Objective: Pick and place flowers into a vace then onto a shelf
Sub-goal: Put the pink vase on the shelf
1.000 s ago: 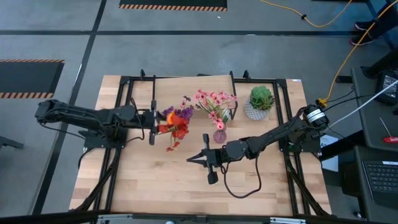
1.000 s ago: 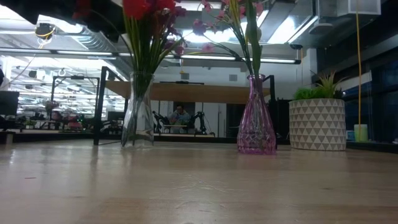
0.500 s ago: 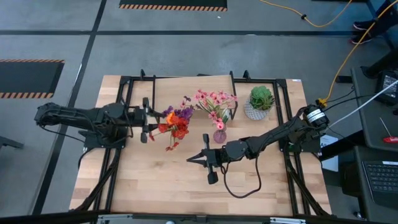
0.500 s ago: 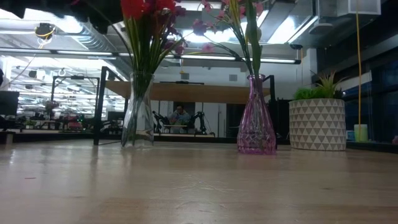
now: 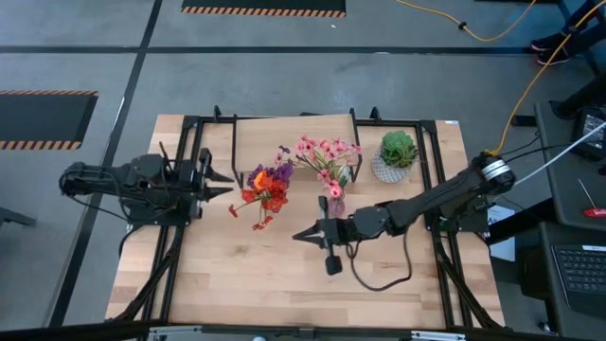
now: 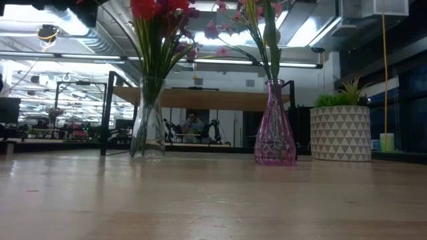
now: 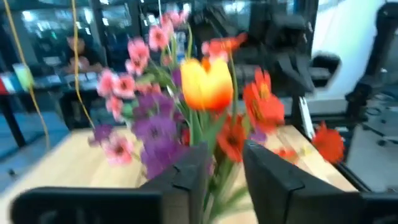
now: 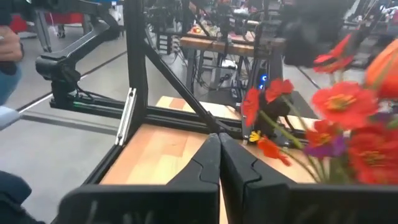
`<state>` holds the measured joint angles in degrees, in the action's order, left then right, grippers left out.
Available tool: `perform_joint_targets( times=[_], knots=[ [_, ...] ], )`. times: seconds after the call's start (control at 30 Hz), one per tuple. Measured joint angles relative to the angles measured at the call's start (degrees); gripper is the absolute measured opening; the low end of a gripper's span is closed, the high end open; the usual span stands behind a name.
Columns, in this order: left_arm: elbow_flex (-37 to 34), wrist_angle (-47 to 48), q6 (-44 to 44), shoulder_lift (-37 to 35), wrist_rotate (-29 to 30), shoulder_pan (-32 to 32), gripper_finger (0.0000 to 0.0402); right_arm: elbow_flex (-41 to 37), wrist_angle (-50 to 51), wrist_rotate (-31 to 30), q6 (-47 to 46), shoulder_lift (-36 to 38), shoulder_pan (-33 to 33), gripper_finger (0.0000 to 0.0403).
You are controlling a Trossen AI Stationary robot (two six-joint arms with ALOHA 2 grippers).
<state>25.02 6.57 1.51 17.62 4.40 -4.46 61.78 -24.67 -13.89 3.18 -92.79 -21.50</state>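
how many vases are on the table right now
2. A clear vase holding the red, orange and purple flowers stands left of the purple vase with pink flowers, beside the potted plant.

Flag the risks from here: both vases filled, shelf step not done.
Clear vase is tall and top-heavy with red and purple flowers; a high grip could tip it. Left gripper sits close beside those blooms, so it may snag them. Pink vase stands near the white pot; knock risk.
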Motion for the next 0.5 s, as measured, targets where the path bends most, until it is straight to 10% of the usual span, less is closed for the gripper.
perform_joint_targets(
  times=[0.23,0.5],
  knots=[
    [0.0,4.5,0.6,-2.2,1.5,-3.1,0.0008,-2.4,6.0,-0.1,2.0,8.9,0.0,0.0000],
    [0.0,7.4,1.2,-5.1,1.9,-5.4,0.0002,-12.0,-1.7,-1.7,2.5,11.2,0.0,0.0000]
  ],
)
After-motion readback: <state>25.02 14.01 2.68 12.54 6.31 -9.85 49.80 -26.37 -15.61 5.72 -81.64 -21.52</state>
